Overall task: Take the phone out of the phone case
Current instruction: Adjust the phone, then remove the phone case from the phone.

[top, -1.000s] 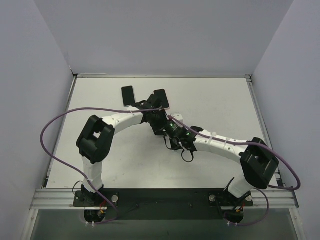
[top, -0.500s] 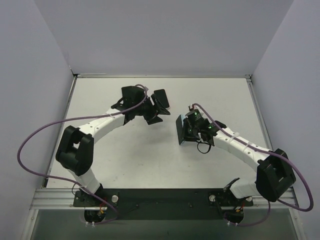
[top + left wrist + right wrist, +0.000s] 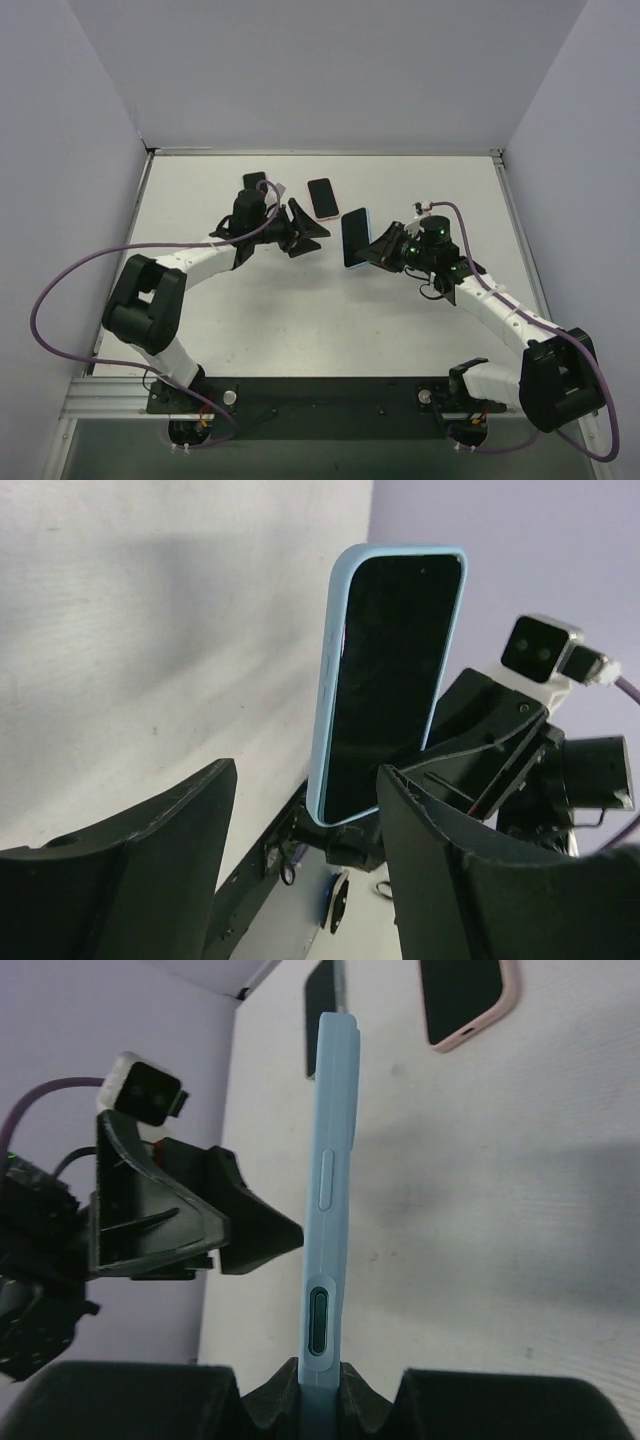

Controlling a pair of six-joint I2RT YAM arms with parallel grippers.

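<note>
Right claw (image 3: 320, 1385) on cased phone (image 3: 330, 1160) — screen (image 3: 390, 680) face-on from left wrist

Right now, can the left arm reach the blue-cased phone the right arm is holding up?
Probably yes. The left end effector stands open, facing the blue-cased phone, with nothing between them. The right end effector pinches only one end.

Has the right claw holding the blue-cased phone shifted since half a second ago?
Yes. From above, the right claw and its blue-cased phone moved toward the far edge, closer to the pink-cased phone lying flat.
</note>
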